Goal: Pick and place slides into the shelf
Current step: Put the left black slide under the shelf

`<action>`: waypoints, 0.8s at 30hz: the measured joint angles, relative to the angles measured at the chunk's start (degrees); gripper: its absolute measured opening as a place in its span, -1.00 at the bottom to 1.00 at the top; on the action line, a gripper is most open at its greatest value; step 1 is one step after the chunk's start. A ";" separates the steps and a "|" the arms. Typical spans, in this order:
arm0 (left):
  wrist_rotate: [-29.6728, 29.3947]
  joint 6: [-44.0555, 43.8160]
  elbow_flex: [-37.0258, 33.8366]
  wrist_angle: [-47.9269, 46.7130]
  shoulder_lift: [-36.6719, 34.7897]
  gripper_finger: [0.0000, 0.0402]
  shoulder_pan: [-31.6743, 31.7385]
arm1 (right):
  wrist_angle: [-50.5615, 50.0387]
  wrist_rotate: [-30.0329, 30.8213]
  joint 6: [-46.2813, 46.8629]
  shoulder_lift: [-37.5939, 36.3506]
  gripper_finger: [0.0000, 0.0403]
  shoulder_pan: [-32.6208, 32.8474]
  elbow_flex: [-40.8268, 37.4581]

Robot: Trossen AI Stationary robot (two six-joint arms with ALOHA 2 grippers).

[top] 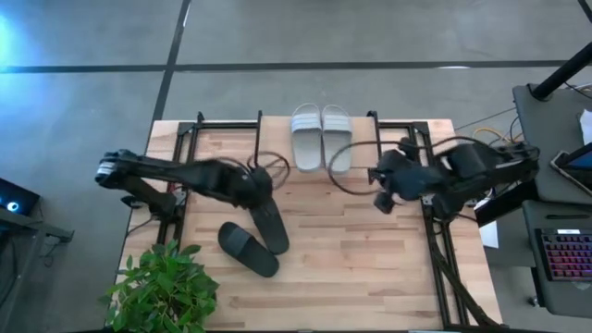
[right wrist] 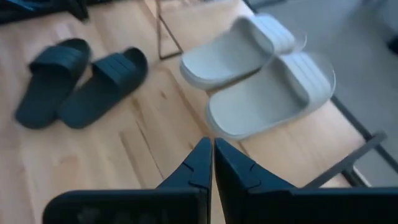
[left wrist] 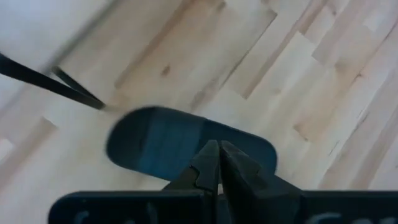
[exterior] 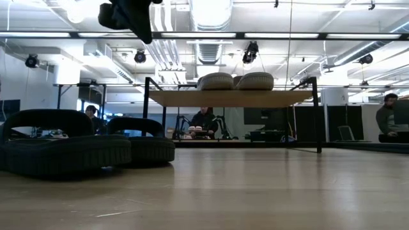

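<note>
Left jaws: left gripper (left wrist: 217,163) has its fingertips pressed together, nothing between them; it hangs above the nearer black slide (left wrist: 186,144), so no grasp is made yet.

Right jaws: right gripper (right wrist: 210,163) likewise clenched and empty, raised over the tabletop (top: 370,250) at the right side, facing the grey pair; it is on the move.

Black slides: one black slide (top: 269,225) lies just under the left gripper (top: 254,190), the other black slide (top: 248,249) just beside it toward the table's front. Both rest flat on the tabletop, straps up, side by side and angled. Not yet shelved.

Grey slides: the grey pair (top: 321,137) sits side by side on the shelf (exterior: 230,98), soles down. Judged done.

Shelf space: plank beside the grey pair is bare on the left-arm side, likely meant for the black pair.

Step in hand: judged as an approach to the first black slide; jaws must part before descending on the strap.

Risk: the neighbouring slide lies close; a wide opening could nudge it.
</note>
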 joint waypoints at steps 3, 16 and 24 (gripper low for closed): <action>-2.41 -4.41 1.78 0.03 3.46 -1.00 -3.13 | 0.07 2.84 -0.04 -2.67 -0.96 5.48 0.00; -0.59 -26.01 15.37 -16.19 19.55 -1.00 -10.98 | -1.15 7.09 1.05 -8.20 -0.96 14.66 -0.43; 9.38 -27.80 24.51 -27.30 29.16 -1.00 -13.15 | -2.47 7.16 1.09 -8.12 -0.96 14.64 -2.23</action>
